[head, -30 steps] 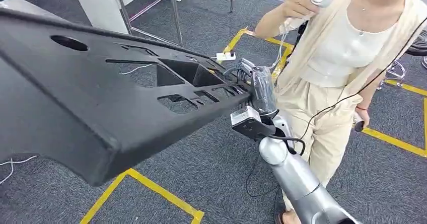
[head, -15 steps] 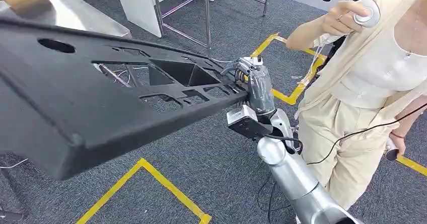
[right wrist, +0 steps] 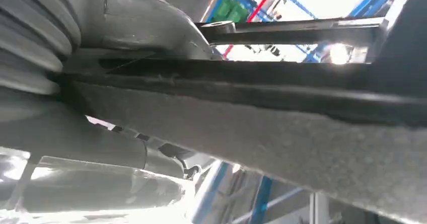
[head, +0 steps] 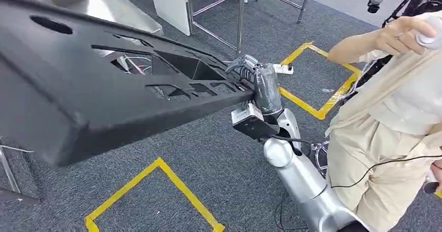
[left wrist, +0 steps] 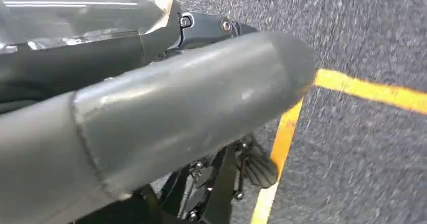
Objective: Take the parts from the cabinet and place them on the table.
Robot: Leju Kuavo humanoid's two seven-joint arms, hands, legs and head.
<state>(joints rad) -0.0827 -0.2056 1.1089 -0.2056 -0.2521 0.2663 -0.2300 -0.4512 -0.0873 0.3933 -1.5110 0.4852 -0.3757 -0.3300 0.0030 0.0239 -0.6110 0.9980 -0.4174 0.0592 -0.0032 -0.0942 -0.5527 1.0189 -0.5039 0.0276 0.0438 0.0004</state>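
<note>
Gripping one end of a large black panel (head: 94, 86), the right hand (head: 255, 83) has its fingers clamped on the edge; the panel hangs in the air above grey carpet (head: 208, 159) marked with yellow tape lines (head: 156, 180). It is matte, flat and long, with one round hole and several angular cut-outs. The left hand (left wrist: 166, 108) shows a thick grey thumb over the carpet; it grasps nothing. A person (head: 396, 112) stands beside the right arm.
</note>
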